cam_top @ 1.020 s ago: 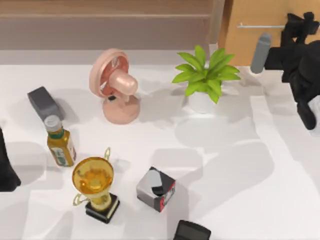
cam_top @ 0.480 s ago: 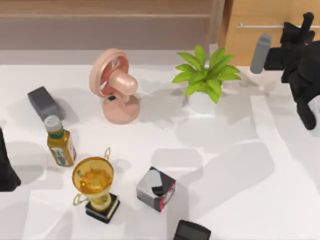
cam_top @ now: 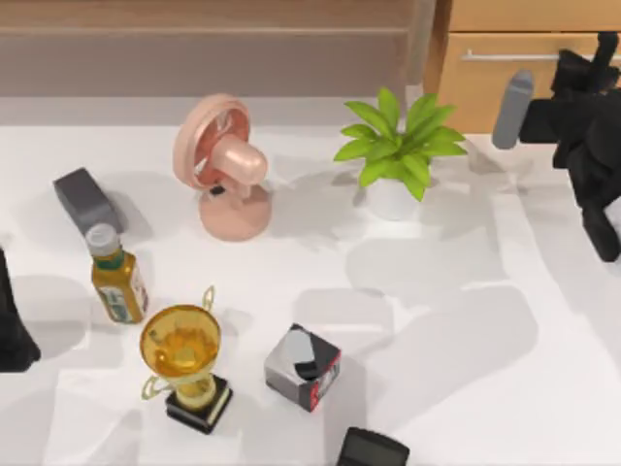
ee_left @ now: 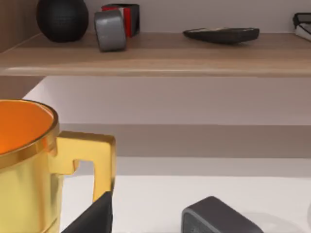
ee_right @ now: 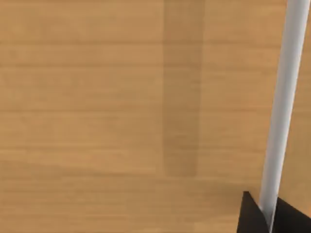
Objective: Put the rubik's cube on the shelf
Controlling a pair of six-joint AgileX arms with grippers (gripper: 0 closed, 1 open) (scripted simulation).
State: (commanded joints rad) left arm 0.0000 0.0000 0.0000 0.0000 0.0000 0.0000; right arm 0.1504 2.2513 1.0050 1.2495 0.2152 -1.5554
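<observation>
Drawer (cam_top: 505,68) of cabinet pulled further out; right gripper (cam_top: 602,50) closed round silver handle (ee_right: 282,107).

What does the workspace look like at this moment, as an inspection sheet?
Surface: white table, shadowed.
Job's things: shelf along the far edge.
Clutter: fan, plant, bottle, trophy, box, grey block.
Grippers: right gripper at the cabinet, fingers either side of its handle; left gripper parked at the left edge.
Cables: nothing seen.
Surroundings: cabinet right of the shelf.
</observation>
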